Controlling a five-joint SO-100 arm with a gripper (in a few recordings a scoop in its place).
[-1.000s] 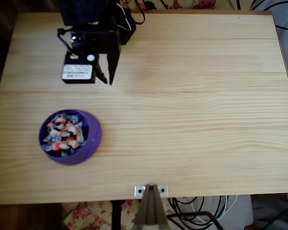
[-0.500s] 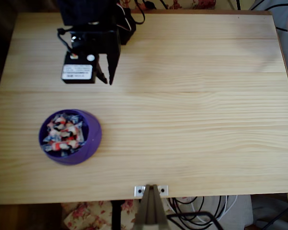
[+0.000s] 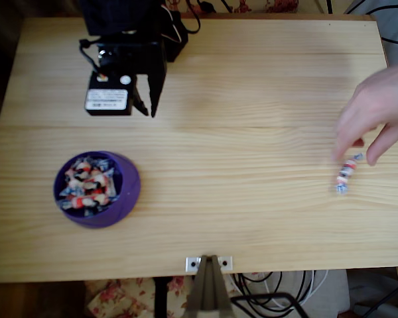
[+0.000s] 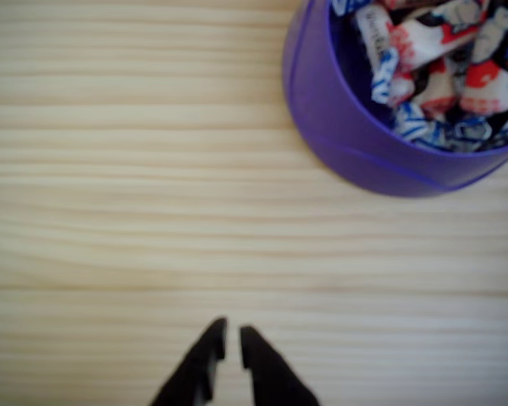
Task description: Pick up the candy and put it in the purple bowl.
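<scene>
Black arm (image 3: 126,46) of boxy printed segments, black cables trailing off behind. White rectangular label with dark print on wrist motor housing, two small pale round marks above it. Gripper (image 3: 148,109): two slim black fingers (image 4: 196,372) tapering to points, matte. Person's hand (image 3: 375,116) bare, no sleeve visible.

The overhead view looks straight down from high up, taking in the whole pale pinewood desk (image 3: 252,218) edge to edge. The wrist view rides low on the arm, facing down and forward past the black pincer (image 4: 233,347), close to the boards. Both views share the glossy round purple plastic bowl (image 3: 129,192) (image 4: 322,110).
</scene>
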